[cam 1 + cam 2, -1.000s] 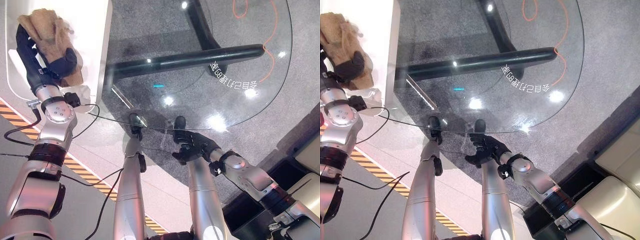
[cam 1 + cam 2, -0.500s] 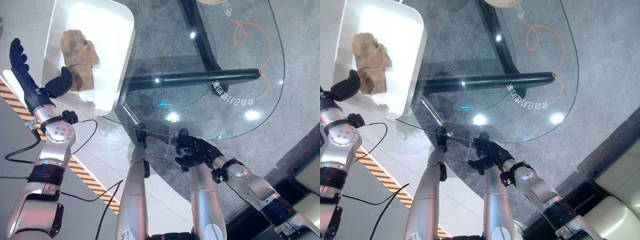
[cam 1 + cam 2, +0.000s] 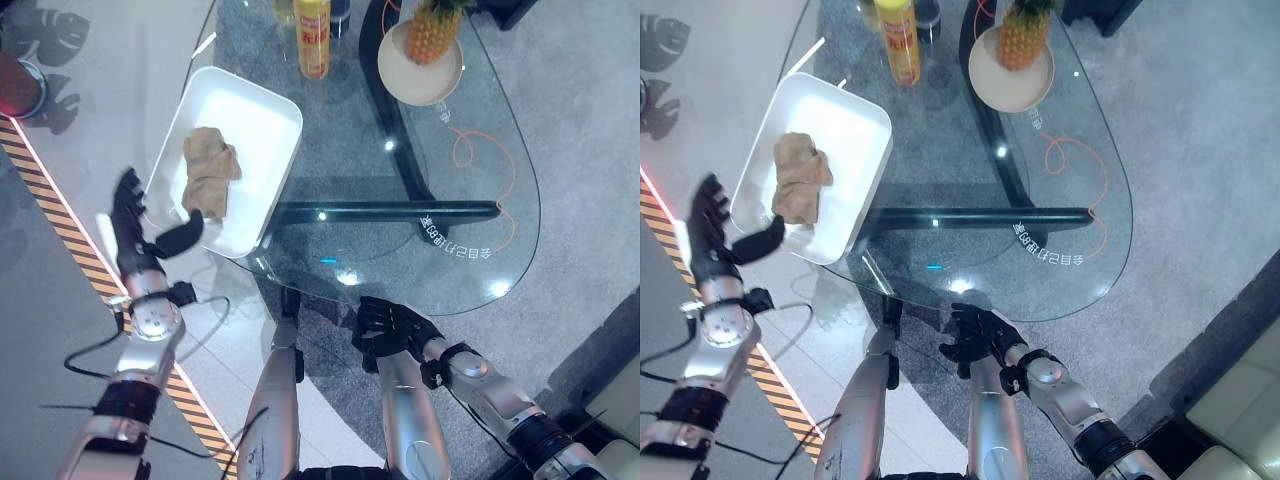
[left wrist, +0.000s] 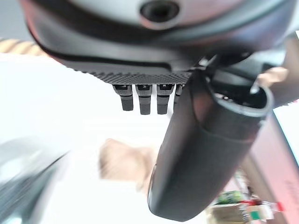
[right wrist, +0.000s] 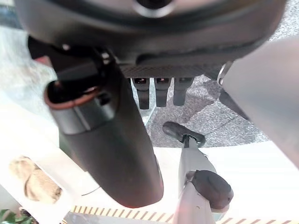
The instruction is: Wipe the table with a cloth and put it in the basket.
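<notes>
A crumpled tan cloth lies inside the white rectangular basket that stands on the left end of the glass table. My left hand hovers just outside the basket's near-left rim, open with straight fingers and holding nothing. In the left wrist view the cloth shows as a pale lump past the thumb. My right hand hangs by the table's near edge, fingers relaxed and empty. The cloth sits near the basket's middle.
At the table's far end stand a yellow bottle, a dark bottle beside it, and a pineapple on a round plate. An orange line is printed on the glass. Striped floor tape runs along the left.
The left hand let go of the cloth, which now lies in the basket, and drew back out past the near rim. The camera has pulled back, showing the far end of the table.
</notes>
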You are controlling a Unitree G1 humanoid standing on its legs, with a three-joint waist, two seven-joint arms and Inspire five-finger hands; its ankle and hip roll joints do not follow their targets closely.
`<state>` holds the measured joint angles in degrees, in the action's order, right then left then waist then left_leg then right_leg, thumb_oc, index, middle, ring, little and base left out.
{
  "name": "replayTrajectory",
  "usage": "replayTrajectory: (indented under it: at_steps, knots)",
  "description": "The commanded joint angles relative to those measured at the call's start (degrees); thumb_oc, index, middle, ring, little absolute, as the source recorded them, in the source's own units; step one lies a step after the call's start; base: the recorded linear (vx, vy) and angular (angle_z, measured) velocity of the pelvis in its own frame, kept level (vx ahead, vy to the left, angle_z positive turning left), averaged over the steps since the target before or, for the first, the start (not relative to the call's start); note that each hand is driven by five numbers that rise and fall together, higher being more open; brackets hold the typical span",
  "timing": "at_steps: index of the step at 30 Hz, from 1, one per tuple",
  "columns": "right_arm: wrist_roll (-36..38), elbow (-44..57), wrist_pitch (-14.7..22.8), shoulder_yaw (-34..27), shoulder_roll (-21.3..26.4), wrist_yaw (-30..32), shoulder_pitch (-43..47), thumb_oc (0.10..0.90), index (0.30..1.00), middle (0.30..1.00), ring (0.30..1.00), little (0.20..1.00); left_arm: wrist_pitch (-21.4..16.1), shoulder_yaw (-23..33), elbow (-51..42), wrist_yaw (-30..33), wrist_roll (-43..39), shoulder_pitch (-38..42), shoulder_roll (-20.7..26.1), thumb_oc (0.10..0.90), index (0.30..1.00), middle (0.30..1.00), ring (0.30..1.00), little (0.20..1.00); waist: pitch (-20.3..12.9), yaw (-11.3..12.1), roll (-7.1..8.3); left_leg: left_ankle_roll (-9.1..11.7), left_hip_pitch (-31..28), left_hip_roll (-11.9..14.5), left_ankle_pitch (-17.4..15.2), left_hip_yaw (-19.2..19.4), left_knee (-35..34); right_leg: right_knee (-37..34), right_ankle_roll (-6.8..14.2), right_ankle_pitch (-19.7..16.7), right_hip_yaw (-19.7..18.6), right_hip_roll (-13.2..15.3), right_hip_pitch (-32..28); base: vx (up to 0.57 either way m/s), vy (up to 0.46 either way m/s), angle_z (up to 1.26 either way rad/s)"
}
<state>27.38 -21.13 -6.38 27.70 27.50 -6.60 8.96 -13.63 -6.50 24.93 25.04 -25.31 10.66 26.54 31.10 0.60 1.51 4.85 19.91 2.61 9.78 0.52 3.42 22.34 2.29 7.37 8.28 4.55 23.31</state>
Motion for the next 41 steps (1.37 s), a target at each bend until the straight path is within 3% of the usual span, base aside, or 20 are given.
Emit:
replayTrajectory:
  at_steps: [1,11,15,20,23,29,41]
  knots:
    - [-1.0,2.4,4.5,-1.9,-1.4,-3.0,-3.6,0.800,0.900,0.900,0.900,0.900,-1.5,0.3,1.1,-2.9,-2.8,-1.7,-0.7,0.800,0.900,0.900,0.900,0.900,-3.1,0.3,0.09,-1.2,-2.4,-5.8,-7.9,1.0,5.3,-12.0,1.2,-5.7,1.3,-2.2,-6.4,0.04,-0.122,0.03]
    - [-6.9,-9.7,3.8,-5.2,-6.5,-4.4,-8.5,0.800,0.900,0.900,0.900,0.900,4.8,-4.3,11.7,-11.6,-5.5,-13.0,-8.1,0.800,0.900,0.900,0.900,0.900,-12.1,1.1,0.77,-1.0,-12.3,-5.1,-8.5,0.4,1.0,-18.9,1.3,-6.8,2.7,-1.6,-18.6,0.05,-0.082,0.01]
    - [-14.1,-17.7,4.3,-3.7,-7.7,-3.5,-8.5,0.800,0.900,0.900,0.900,0.900,8.9,-3.7,20.0,-13.3,-10.3,-13.3,-11.9,0.800,0.900,0.900,0.900,0.900,-15.6,1.5,1.13,-1.0,-15.2,-4.3,-8.7,0.3,-0.4,-20.7,1.6,-7.0,3.3,-1.5,-21.8,0.06,-0.070,0.02]
    - [-15.2,-26.2,2.8,-2.5,-10.3,-2.7,-7.9,0.800,0.900,0.900,0.900,0.900,12.3,-4.2,30.9,-18.1,-12.7,-11.9,-14.9,0.800,0.900,0.900,0.900,0.900,-20.2,1.4,1.34,-1.0,-18.8,-3.4,-9.1,0.6,-2.2,-22.0,1.8,-6.8,3.4,-1.8,-25.1,0.09,-0.067,0.06]
    - [-13.0,-29.8,1.8,-2.9,-11.1,-1.5,-7.8,0.800,0.900,0.900,0.900,0.900,16.4,-4.9,35.3,-21.3,-11.0,-11.1,-15.1,0.800,0.900,0.900,0.900,0.900,-21.7,1.0,1.29,-1.1,-20.0,-3.1,-9.5,0.9,-2.6,-22.7,1.9,-6.8,3.0,-1.8,-26.1,0.04,-0.034,-0.04]
    - [-11.0,-39.0,1.7,-5.1,-12.4,-0.9,-7.2,0.800,0.900,0.900,0.900,0.900,18.1,-4.5,44.3,-23.0,-10.8,-9.2,-15.6,0.800,0.900,0.900,0.900,0.900,-23.8,-0.4,0.41,-1.1,-22.4,-2.5,-10.3,2.5,-3.5,-25.4,2.3,-7.8,1.3,-1.8,-28.2,0.06,0.006,-0.14]
    - [-10.5,-48.3,3.5,-9.3,-14.7,-2.7,-7.4,0.800,0.900,0.900,0.900,0.900,18.3,-2.0,49.3,-25.2,-8.4,-9.5,-16.2,0.800,0.900,0.900,0.900,0.900,-26.1,-1.2,-0.20,-1.5,-25.2,-1.5,-10.3,4.0,-5.7,-25.7,2.2,-7.5,0.3,-2.2,-29.6,0.05,0.004,-0.10]
